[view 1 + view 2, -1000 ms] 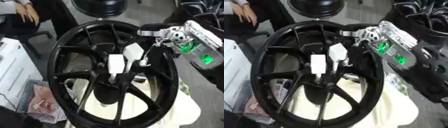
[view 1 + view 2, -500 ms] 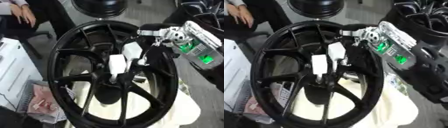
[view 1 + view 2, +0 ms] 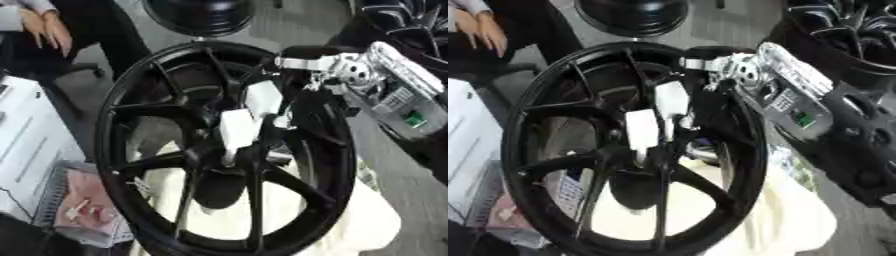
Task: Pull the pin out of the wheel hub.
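Observation:
A large black spoked wheel (image 3: 131,100) lies tilted across the middle of both views, its hub (image 3: 214,150) at the centre. My right arm (image 3: 394,95), silver with a green light, comes in from the upper right. My right hand (image 3: 262,100) reaches down onto the hub, where two white blocks stand on stems. Its fingers are curled there beside the blocks, and a thin pale stem shows just below the lower one. Where the stem enters the hub is hidden in the dark. My left hand shows in no view.
A cream cloth (image 3: 359,220) lies under the wheel. At the left stand a white box (image 3: 26,140) and a mesh basket (image 3: 79,210) with pinkish things. More black rims sit at the top (image 3: 197,15) and the upper right (image 3: 850,30).
My right hand stays at the hub with the two white blocks beside it in nearly the same place. The wheel has turned slightly counterclockwise.

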### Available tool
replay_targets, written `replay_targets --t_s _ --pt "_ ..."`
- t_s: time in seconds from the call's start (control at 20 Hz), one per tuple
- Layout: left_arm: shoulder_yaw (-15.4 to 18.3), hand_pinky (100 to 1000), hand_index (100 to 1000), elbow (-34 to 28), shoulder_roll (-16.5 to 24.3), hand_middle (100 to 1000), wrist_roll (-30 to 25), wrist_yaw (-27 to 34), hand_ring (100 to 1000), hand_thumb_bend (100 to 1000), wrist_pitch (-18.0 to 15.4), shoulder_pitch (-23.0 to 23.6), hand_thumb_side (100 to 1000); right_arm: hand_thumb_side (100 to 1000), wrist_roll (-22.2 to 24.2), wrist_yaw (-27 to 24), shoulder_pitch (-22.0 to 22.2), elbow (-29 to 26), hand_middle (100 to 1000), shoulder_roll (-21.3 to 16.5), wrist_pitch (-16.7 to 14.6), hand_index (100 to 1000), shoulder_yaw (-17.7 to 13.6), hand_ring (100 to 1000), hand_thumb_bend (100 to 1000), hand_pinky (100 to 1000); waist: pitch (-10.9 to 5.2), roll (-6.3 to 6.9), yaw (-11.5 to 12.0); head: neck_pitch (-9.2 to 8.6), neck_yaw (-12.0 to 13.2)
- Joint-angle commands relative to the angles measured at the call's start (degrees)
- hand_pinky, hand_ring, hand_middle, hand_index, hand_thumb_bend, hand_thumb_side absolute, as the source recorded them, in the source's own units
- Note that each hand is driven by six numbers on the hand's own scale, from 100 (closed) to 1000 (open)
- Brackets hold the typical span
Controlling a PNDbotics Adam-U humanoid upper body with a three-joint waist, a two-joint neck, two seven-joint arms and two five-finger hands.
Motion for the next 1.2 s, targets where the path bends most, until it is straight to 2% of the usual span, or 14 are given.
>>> replay_targets --t_s 0.05,0.5,0.75,1.0,1.2 --pt "0.6 929 874 0.0 1.1 713 0.0 0.4 851 100 0.3 -0.5 577 100 0.1 -0.1 -1.5 -1.6 393 -1.7 1.8 462 -1.6 714 146 838 -1.12 0.80 -0.1 0.29 0.0" --pt "0.5 933 874 0.8 0.6 713 -0.3 1.3 841 100 0.7 -0.4 580 100 3.4 4.7 -2.8 -5.0 370 -2.5 2.3 438 -4.5 709 182 842 -2.18 1.19 -0.4 0.29 0.1" --pt "0.4 934 874 1.1 0.2 713 -0.5 1.7 839 100 0.8 -0.3 581 100 4.3 7.7 -3.0 -6.2 368 -2.7 2.7 437 -6.9 705 172 842 -2.70 1.50 -0.4 0.29 -0.3" --pt "0.4 935 875 1.4 0.0 713 -0.6 2.0 839 100 0.8 -0.1 581 100 1.0 10.4 -3.0 -4.6 380 -2.6 4.4 450 -10.5 699 143 842 -2.99 1.79 -0.5 0.29 -1.2" --pt "0.5 936 875 1.6 -0.1 713 -0.5 2.0 839 100 0.8 0.2 581 100 -4.6 13.9 -3.0 -0.6 421 -3.3 6.1 480 -15.3 691 100 844 -3.04 1.99 -0.7 0.29 -1.6"
